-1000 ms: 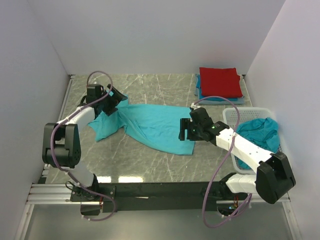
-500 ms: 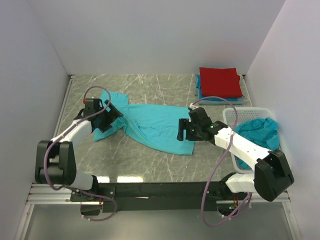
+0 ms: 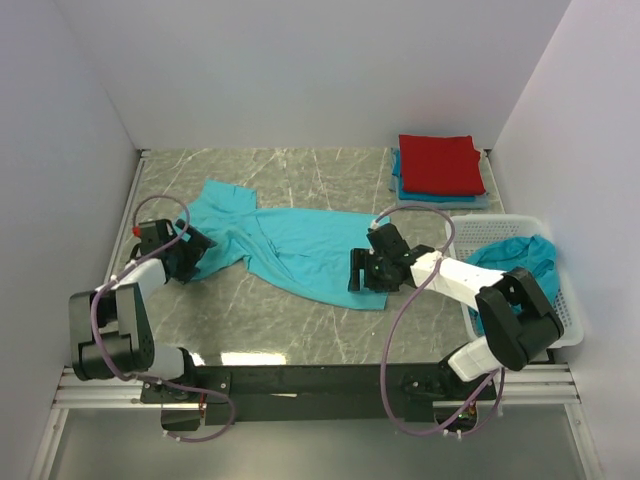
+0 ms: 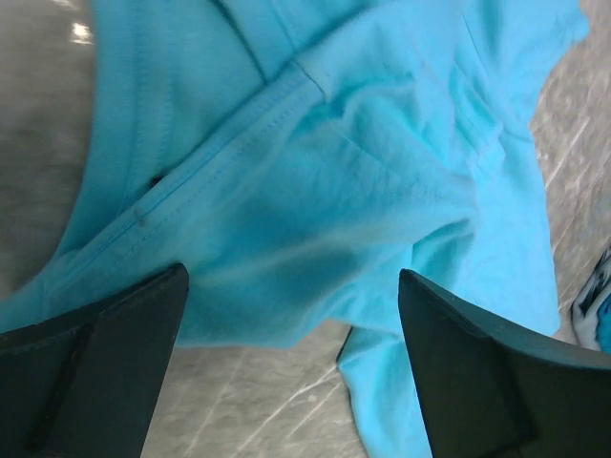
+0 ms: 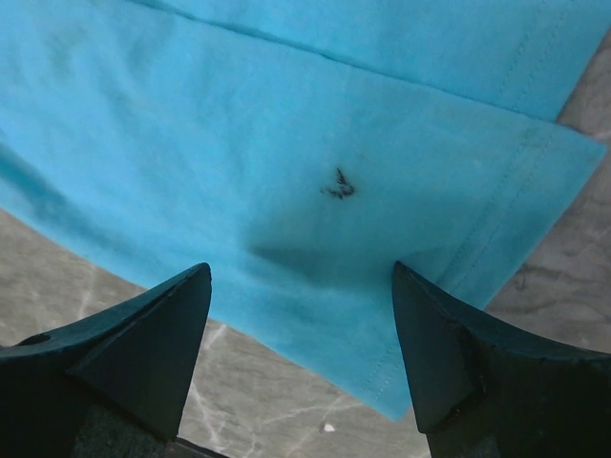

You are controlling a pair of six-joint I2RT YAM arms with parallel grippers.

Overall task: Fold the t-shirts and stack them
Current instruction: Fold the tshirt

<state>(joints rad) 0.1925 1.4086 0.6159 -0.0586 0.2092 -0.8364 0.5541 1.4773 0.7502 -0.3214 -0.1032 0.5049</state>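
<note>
Turquoise cloth fills the middle of the top view: a t-shirt [image 3: 300, 250] spread on the marble table [image 3: 300, 330], left gripper [image 3: 193, 258] at its left edge, right gripper [image 3: 356, 272] at its lower right hem; a red-topped folded stack [image 3: 440, 165] sits upper right. Left wrist view: we see fingers [image 4: 95, 353] wide apart over rumpled fabric. Right wrist view: fingers [image 5: 124, 343] parted above the hem corner.

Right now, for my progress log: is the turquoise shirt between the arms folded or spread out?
Spread out, not folded: the turquoise t-shirt lies open across the table, rumpled at one end.
</note>
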